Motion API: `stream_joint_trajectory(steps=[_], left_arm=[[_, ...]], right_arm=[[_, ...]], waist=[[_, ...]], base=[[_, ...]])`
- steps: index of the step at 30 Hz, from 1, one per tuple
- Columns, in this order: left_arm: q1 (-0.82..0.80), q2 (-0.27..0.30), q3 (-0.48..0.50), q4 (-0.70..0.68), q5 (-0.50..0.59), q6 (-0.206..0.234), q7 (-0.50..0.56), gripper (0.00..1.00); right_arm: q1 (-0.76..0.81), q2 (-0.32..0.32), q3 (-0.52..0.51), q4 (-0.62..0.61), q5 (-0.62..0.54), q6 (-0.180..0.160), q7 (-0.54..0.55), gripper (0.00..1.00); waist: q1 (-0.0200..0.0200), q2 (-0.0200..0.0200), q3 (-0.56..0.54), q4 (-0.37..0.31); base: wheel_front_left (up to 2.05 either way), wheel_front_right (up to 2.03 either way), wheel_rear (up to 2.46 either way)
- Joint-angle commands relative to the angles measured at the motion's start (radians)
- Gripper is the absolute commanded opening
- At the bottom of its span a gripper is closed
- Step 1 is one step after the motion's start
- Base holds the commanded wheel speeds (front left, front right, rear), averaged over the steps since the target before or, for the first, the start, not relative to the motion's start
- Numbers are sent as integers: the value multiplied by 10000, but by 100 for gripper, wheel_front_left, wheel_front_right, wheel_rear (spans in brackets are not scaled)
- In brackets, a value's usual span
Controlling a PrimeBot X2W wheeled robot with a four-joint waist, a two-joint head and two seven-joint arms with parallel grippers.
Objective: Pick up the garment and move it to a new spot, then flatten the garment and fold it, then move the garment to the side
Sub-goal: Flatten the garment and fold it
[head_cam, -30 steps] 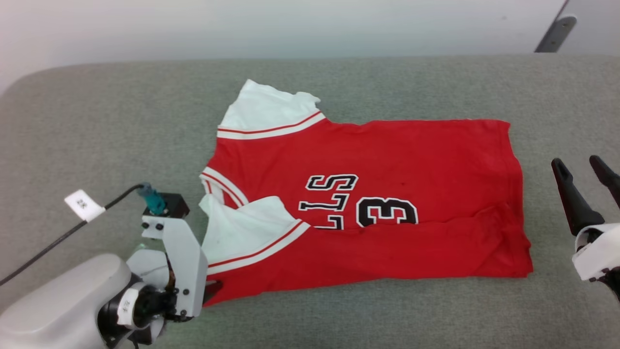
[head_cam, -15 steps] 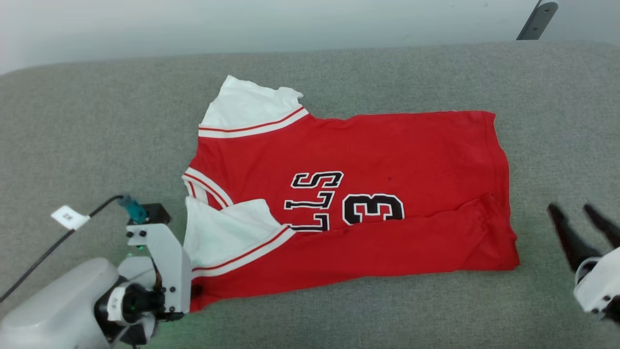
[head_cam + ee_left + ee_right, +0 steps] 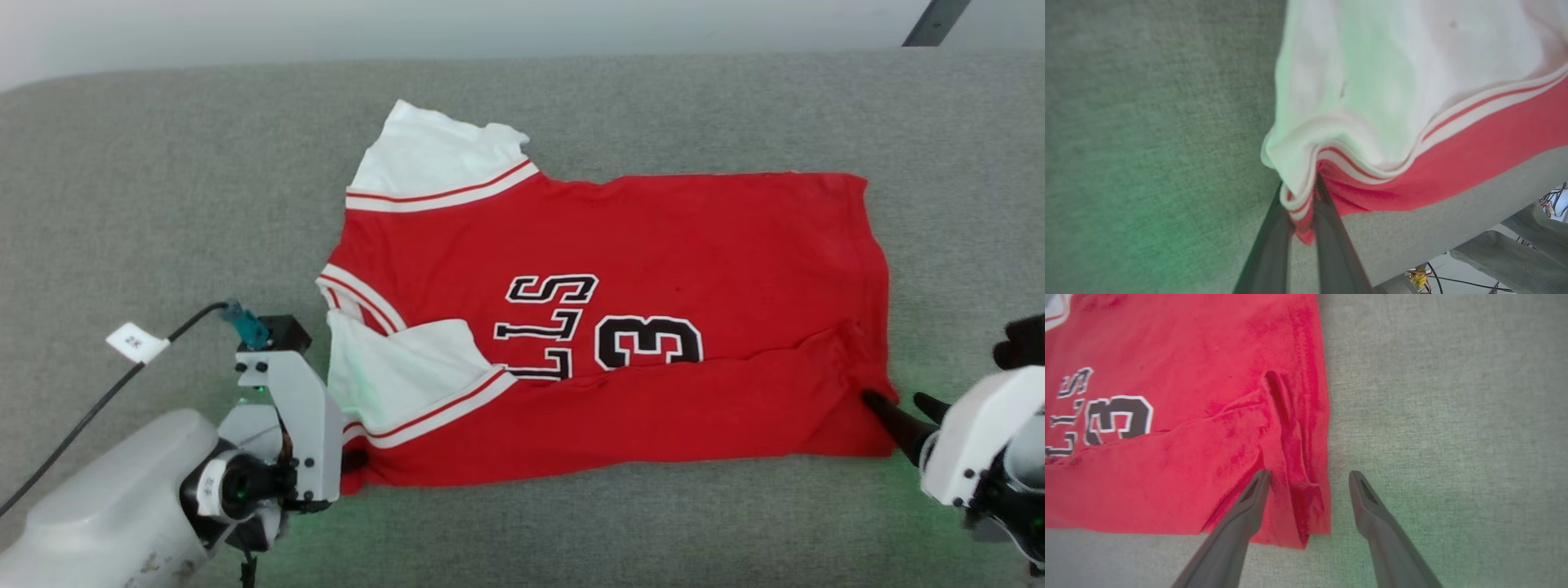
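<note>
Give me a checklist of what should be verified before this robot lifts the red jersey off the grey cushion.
1. Left gripper clamped on the jersey: ok, fingers shut on the striped corner by the white sleeve.
2. Right gripper clamped: not ok, jaws open astride the near hem corner.
3. Left grip holds every layer: cannot tell.
4. Nothing lying on the jersey: ok.
5. Fabric flat: not ok, near edge folded over the lettering, crease by the right gripper.
6. Person's trouser leg beyond the edge of the grey cushion, clear of arms: cannot tell.
</note>
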Motion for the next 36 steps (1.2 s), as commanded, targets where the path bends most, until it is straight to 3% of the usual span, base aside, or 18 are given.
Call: stream_joint_trajectory(steps=[1, 4, 5, 6, 18, 29, 36], left_arm=[[38, -472, -135, 222, 160, -9, -246, 0], [-32, -533, -130, 316, 181, -49, -294, 0], [-58, -548, -127, 335, 195, -80, -295, 0], [-60, -553, -110, 359, 188, -101, -317, 0], [152, -113, 24, 157, 93, -50, -340, 0], [335, 1175, -199, -1805, 253, 714, 490, 0], [441, 1829, -336, -3122, 349, 1419, 909, 0]], right_arm=[[-289, -37, 196, 394, 33, -16, 108, 100], [-668, -161, 579, 1198, -22, -16, 418, 100], [-750, -189, 764, 1425, -21, -16, 519, 73], [-848, -232, 968, 1617, -3, -16, 582, 0], [-1269, -1122, 1779, 2223, 393, -19, 829, 0], [-298, -2366, 1880, 853, 1038, -22, 2105, 0], [350, -2600, 1478, -58, 1226, -23, 2573, 0]], waist=[[0, 0, 148, 148], [0, 0, 238, 277], [0, 0, 267, 323], [0, 0, 286, 353], [0, 0, 363, 518], [0, 0, 223, 474], [0, 0, 238, 422]], base=[[0, 0, 0], [0, 0, 0], [0, 0, 0], [0, 0, 0], [0, 0, 0], [0, 0, 0], [0, 0, 0]])
